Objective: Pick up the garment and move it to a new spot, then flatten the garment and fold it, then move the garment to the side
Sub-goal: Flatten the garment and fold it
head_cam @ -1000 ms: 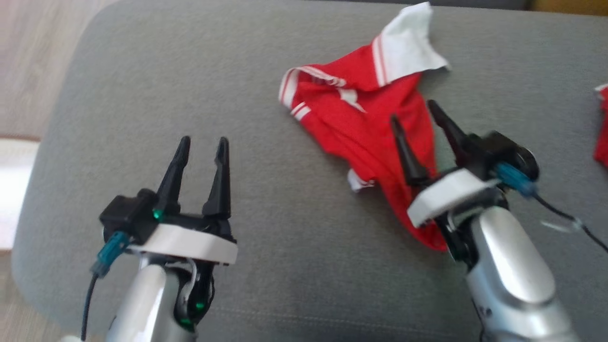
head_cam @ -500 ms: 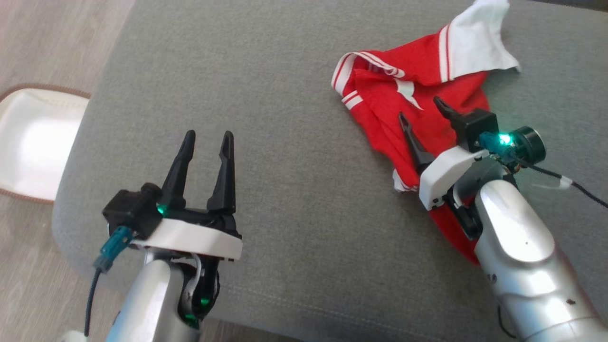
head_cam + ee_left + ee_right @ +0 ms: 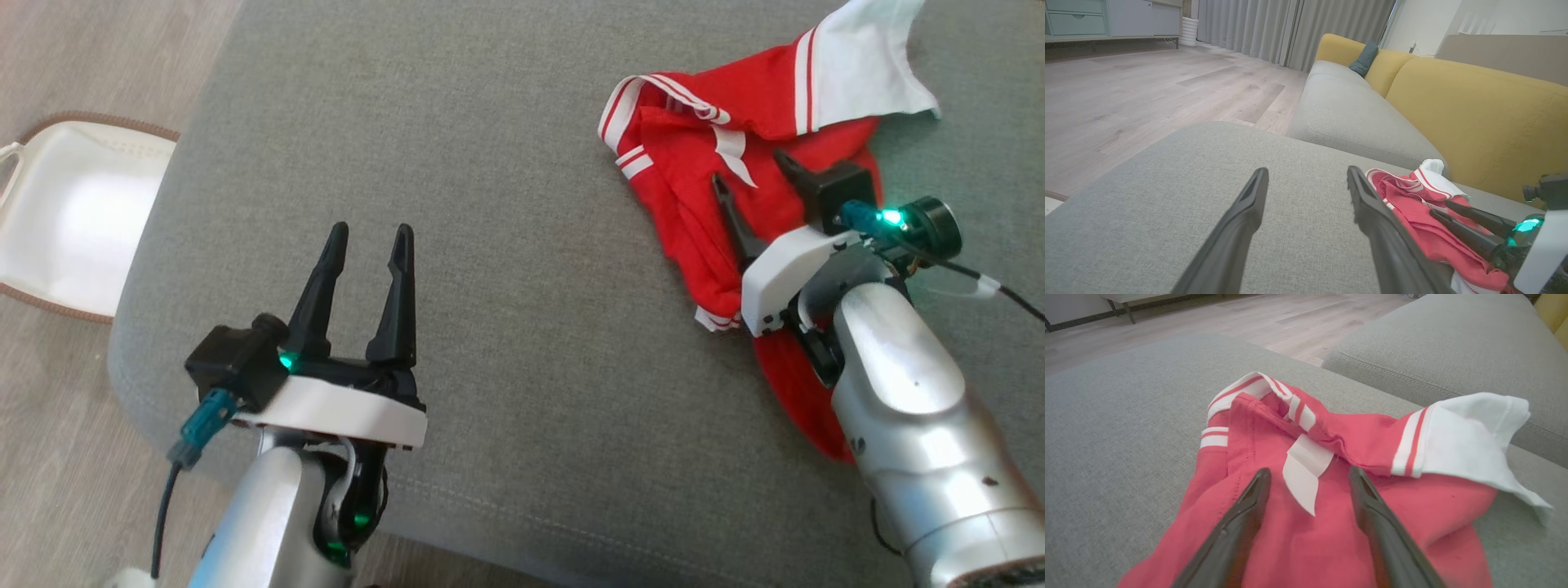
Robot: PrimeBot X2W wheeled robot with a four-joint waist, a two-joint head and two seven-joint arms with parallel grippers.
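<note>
The garment (image 3: 686, 204), red shorts with white stripes, lies crumpled on the grey seat cushion (image 3: 506, 286) at the upper right, a white flap (image 3: 865, 57) sticking out at its far end. My right gripper (image 3: 751, 171) hovers open just over its middle, one finger on each side of a white label (image 3: 1306, 469); the right wrist view shows the red cloth (image 3: 1372, 441) under and beyond the fingers. My left gripper (image 3: 370, 233) stands open over bare cushion near the front left, well apart from the garment (image 3: 1412, 204). In the left wrist view the left gripper (image 3: 1306, 171) has nothing between its fingers.
A white bag (image 3: 65, 212) sits on the wooden floor (image 3: 49, 457) left of the cushion. The cushion's front edge (image 3: 506, 523) runs close below my left gripper. A yellow sofa back (image 3: 1474, 110) and a second grey seat cushion (image 3: 1351, 114) lie beyond the garment.
The head camera has shifted, sliding the whole scene right and up. My right gripper has moved farther over the garment toward its label and striped band. Both grippers stay open.
</note>
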